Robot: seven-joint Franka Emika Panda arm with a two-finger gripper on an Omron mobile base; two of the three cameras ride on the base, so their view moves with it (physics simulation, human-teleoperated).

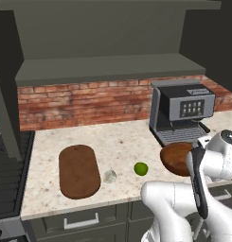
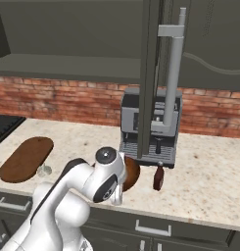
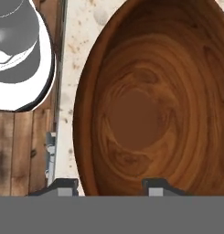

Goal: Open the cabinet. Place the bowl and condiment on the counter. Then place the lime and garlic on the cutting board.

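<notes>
Cabinet (image 1: 112, 38) is open, shelves bare as far as I can see, door w/ its long silver handle (image 2: 173, 78) swung out in front of the coffee machine (image 1: 181, 111). Bowl (image 1: 176, 158) sits on the desk (image 1: 122, 142) near the front edge, right of centre and just in front of the machine; that's its drop spot, I'd say, so that step looks about done. In the hand view the jaws stand apart, one fingertip (image 3: 63, 186) outside the bowl's near rim and the other inside, gap looking wider than the rim wall. Reads as a let-go, not a pinch, tho contact at the tips is cut off by the frame edge. Condiment (image 2: 158, 178) stands upright on the desk just right of the bowl, so prob. already placed. Lime (image 1: 141, 168) and garlic (image 1: 110, 176) lie on the desk betw. bowl and cutting board (image 1: 79, 171), garlic just beside the board's right edge, neither on it yet. Hard to see: the arm covers the bowl's right side in the left base view and most of it in the right base view; the garlic is pale and blurry against the speckled stone.
</notes>
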